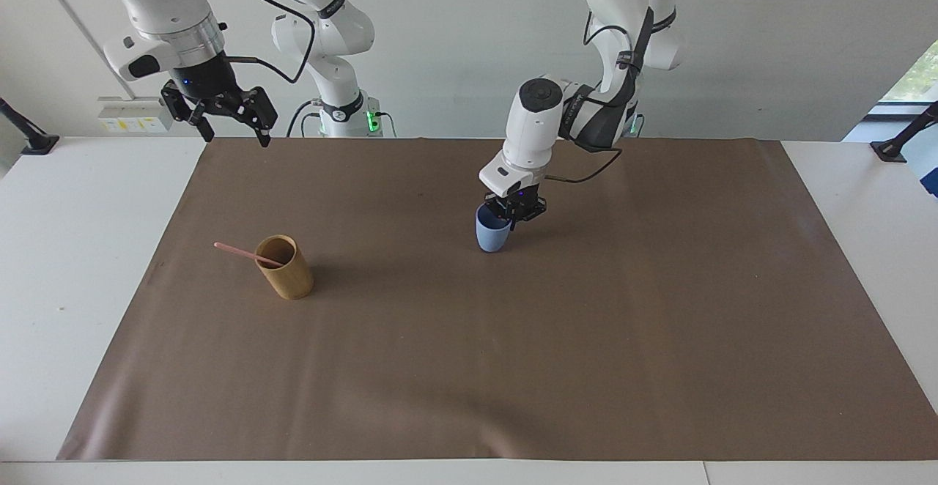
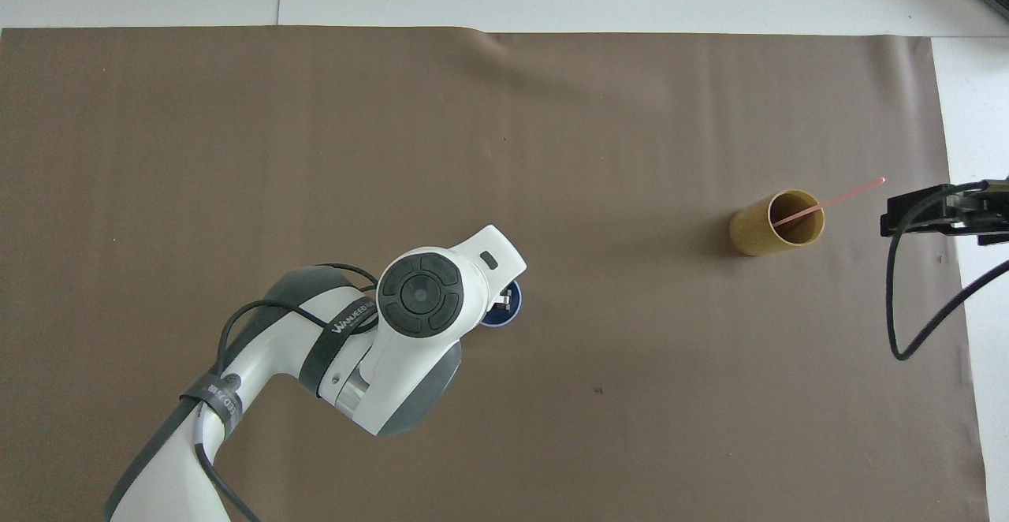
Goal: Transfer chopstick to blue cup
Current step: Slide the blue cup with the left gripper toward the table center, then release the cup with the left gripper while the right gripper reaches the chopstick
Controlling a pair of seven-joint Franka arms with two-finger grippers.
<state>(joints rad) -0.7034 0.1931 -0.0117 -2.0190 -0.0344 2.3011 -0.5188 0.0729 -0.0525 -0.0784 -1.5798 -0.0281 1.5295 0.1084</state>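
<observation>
We look from two high cameras. The facing view sits across the table (image 1: pixel 88 265) from the robots, angled down, far enough back to take in both arm bases, the wall and the whole brown mat (image 1: pixel 513 368). The overhead view hangs above the middle of the mat, looking steeply down and forward, closer in, so the mat (image 2: pixel 552 112) nearly fills it. We see the same mat in both, turned half a turn, with the bamboo cup (image 1: pixel 284 267) (image 2: pixel 776 222) on swapped sides.
</observation>
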